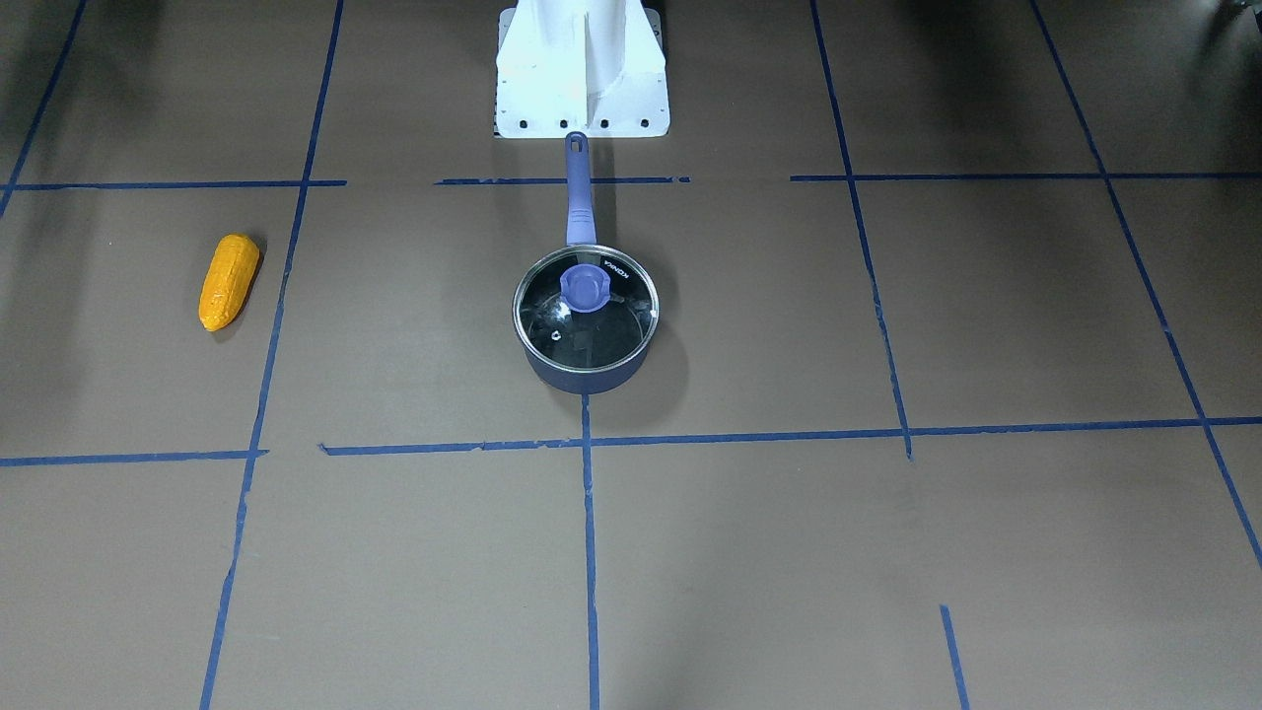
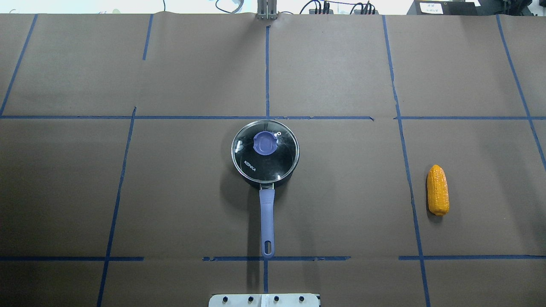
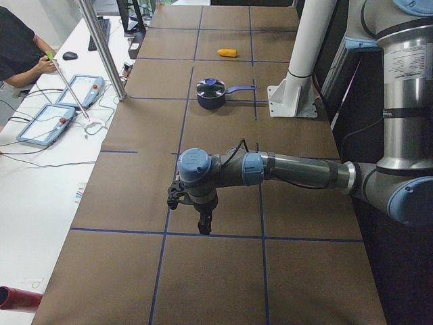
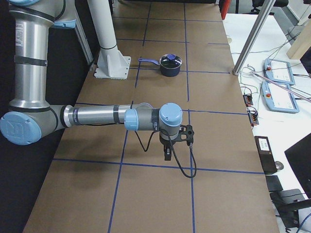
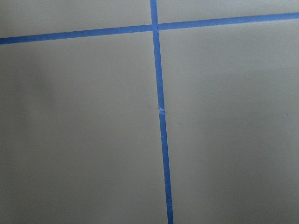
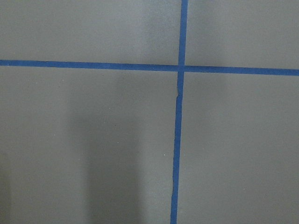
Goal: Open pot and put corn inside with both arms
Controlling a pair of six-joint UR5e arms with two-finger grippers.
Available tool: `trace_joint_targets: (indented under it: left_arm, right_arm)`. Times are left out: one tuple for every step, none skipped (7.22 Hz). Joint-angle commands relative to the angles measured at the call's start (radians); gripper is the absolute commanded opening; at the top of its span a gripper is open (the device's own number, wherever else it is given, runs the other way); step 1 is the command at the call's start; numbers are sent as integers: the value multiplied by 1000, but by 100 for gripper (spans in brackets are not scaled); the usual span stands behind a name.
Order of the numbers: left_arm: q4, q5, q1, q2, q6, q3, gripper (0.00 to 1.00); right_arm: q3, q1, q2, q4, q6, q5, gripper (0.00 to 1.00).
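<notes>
The pot point(image 1: 582, 376) stands in the middle of the table, its periwinkle handle point(image 1: 577, 197) pointing at the robot base. The glass lid point(image 1: 586, 308) with a blue knob point(image 1: 584, 286) sits on it. The pot point(image 2: 273, 182) and lid point(image 2: 265, 151) also show in the overhead view. The corn point(image 2: 438, 190) lies on the table far to the pot's right, and also shows in the front view point(image 1: 229, 281). My left gripper point(image 3: 203, 227) and right gripper point(image 4: 166, 154) hang over bare table far from both; I cannot tell whether they are open or shut.
Blue tape lines grid the brown table. The white robot base point(image 1: 582, 69) stands just behind the pot's handle. A person point(image 3: 20, 54) sits at a side desk with teach pendants point(image 3: 51, 118), beyond a metal post point(image 3: 101, 47).
</notes>
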Motion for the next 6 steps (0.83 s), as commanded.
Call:
trace_joint_targets:
  left_arm:
    - [-5, -1, 1, -1, -2, 0, 100]
    - [-3, -4, 1, 1, -2, 0, 100]
    - [-5, -6, 1, 1, 0, 4, 100]
    - [-9, -6, 1, 1, 9, -2, 100]
    - [-44, -12, 1, 10, 8, -2, 100]
    - [-58, -12, 1, 11, 9, 0, 100]
  right_arm:
    - [-1, 0, 0, 0, 0, 0, 100]
    - [-3, 0, 0, 0, 0, 0, 100]
    - [-1, 0, 0, 0, 0, 2, 100]
    - [-1, 0, 0, 0, 0, 2, 100]
    - [-1, 0, 0, 0, 0, 2, 100]
    - [-1, 0, 0, 0, 0, 2, 100]
